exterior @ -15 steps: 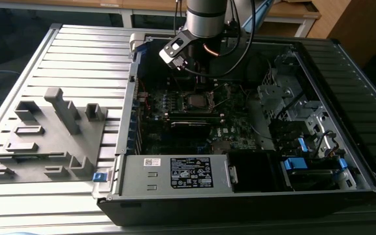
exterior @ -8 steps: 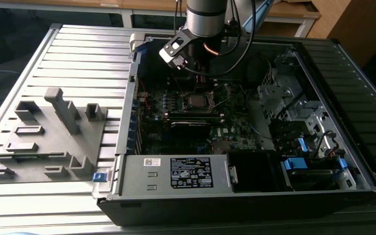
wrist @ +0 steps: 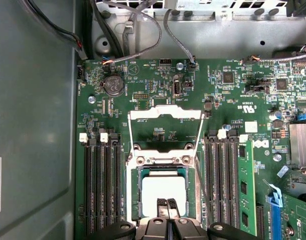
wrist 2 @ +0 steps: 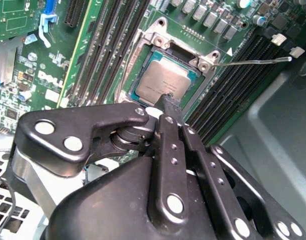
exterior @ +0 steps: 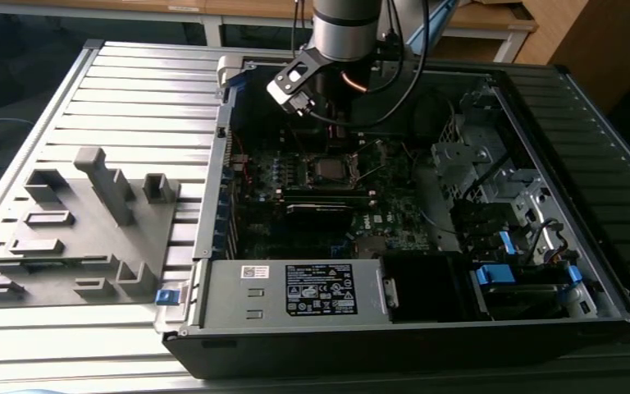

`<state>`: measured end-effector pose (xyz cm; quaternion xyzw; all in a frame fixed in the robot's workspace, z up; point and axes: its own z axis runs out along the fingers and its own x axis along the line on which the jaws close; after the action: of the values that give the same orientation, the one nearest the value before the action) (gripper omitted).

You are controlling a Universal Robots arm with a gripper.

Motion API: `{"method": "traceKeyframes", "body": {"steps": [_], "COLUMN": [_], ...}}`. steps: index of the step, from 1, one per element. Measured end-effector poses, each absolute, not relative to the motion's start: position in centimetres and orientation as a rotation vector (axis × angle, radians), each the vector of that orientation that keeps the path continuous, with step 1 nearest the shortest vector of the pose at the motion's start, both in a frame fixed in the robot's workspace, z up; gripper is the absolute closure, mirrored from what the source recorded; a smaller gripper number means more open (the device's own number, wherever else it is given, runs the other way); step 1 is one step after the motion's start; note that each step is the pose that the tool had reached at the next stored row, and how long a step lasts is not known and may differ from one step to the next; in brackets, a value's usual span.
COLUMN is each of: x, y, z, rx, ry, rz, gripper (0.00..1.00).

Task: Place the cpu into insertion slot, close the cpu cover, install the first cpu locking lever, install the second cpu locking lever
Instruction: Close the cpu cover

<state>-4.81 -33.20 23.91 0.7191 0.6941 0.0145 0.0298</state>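
Gripper [wrist: 168, 204] fingers pinched together, holding nothing, tips right over the cpu [wrist: 164, 187], which sits in the slot [wrist: 135, 197]; cover [wrist: 165, 114] hinged open beyond it, one lever [wrist 2: 253, 61] jutting out free

The computer case [exterior: 403, 246] lies open on the counter [exterior: 129, 98], with a parts fixture [exterior: 75, 230] beside it at the exterior view's left. Inside the case, the circuit board [wrist: 142, 80] carries the insertion slot [wrist: 137, 195] between two banks of memory slots [wrist: 100, 185]. The cpu [wrist: 164, 190] sits in that slot, with the cpu cover [wrist: 165, 114] swung open off it on the side away from the pincer [wrist: 167, 202]. The pincer stands directly over the cpu, tips near one edge of the chip; contact cannot be confirmed.
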Motion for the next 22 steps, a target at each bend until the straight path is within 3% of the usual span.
{"method": "traceKeyframes", "body": {"steps": [22], "x": [-4.48], "y": [-33.20], "z": [24.46], "rx": [2.218], "ry": [2.141], "rz": [0.042], "gripper": [0.89]}}
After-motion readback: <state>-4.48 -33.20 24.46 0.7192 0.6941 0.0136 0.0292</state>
